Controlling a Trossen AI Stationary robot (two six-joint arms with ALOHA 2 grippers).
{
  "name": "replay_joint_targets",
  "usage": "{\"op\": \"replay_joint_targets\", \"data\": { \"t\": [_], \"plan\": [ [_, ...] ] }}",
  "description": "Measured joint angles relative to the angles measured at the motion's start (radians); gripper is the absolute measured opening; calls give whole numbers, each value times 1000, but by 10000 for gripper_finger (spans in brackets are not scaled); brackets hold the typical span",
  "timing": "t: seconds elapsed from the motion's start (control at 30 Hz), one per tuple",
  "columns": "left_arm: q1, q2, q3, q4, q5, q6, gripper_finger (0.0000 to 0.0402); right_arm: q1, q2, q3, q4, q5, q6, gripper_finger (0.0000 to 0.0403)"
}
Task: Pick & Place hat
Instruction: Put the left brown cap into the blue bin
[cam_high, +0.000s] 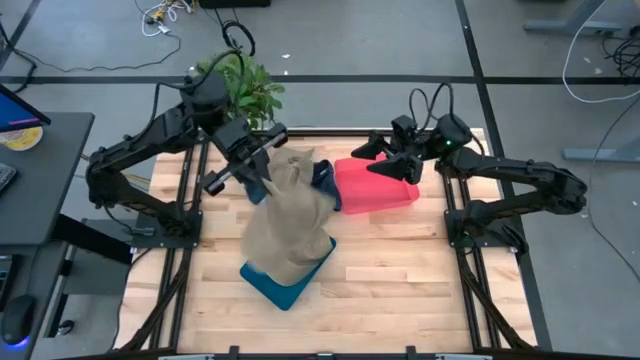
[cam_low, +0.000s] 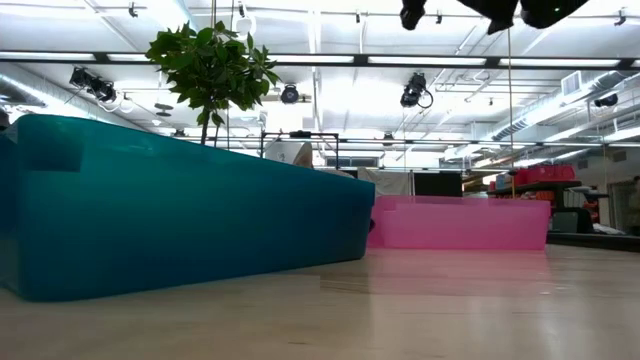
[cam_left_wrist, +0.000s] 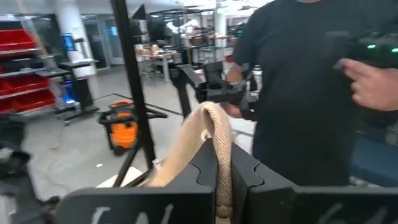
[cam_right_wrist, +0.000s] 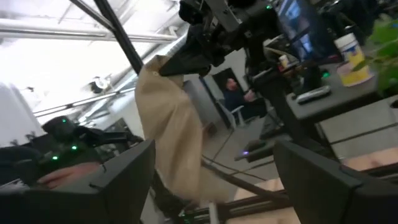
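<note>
Hat (cam_high: 290, 215) is tan/beige cloth, soft & floppy, hanging in long folds rather than holding a shape. In the high view it drapes from the left gripper (cam_high: 262, 172) down over the teal bin (cam_high: 285, 285), covering most of it; only the bin's near corner & edge show. Whether the hat's lower end touches the bin can't be told from above.

Left gripper is clamped on the hat's top edge, near the table's back-centre. Left wrist view shows the beige fabric (cam_left_wrist: 208, 149) w/ a thick rolled rim pinched between the two dark fingers (cam_left_wrist: 245, 177), rest falling away below. A person in a dark shirt (cam_left_wrist: 298, 81) stands beyond the table.

Right gripper (cam_high: 385, 160) sits above the pink bin (cam_high: 375, 190), at the table's back right, fingers spread wide apart, nothing between them. Right wrist view looks across at the hat (cam_right_wrist: 171, 137) hanging from the other arm; cloth looks plain, creased, no print visible.

Low view: teal bin (cam_low: 180, 210) fills the left, pink bin (cam_low: 460, 222) farther back on the right, a leafy plant (cam_low: 212, 65) behind. Hat itself isn't clearly seen there.
</note>
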Motion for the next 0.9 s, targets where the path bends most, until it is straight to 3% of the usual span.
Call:
{"op": "replay_joint_targets", "data": {
  "t": [0.23,0.47,0.77,0.9],
  "plan": [
    [-20,30,0,18,21,-24,7,31,99,111,3,-100,26,327],
    [-20,53,-2,106,10,-25,7,56,201,234,-108,-228,3,327],
    [-20,57,-1,130,21,-25,7,75,271,300,-112,-370,78,327],
    [-16,57,-1,133,20,-25,7,106,272,309,-91,-384,92,327]
  ]
}}
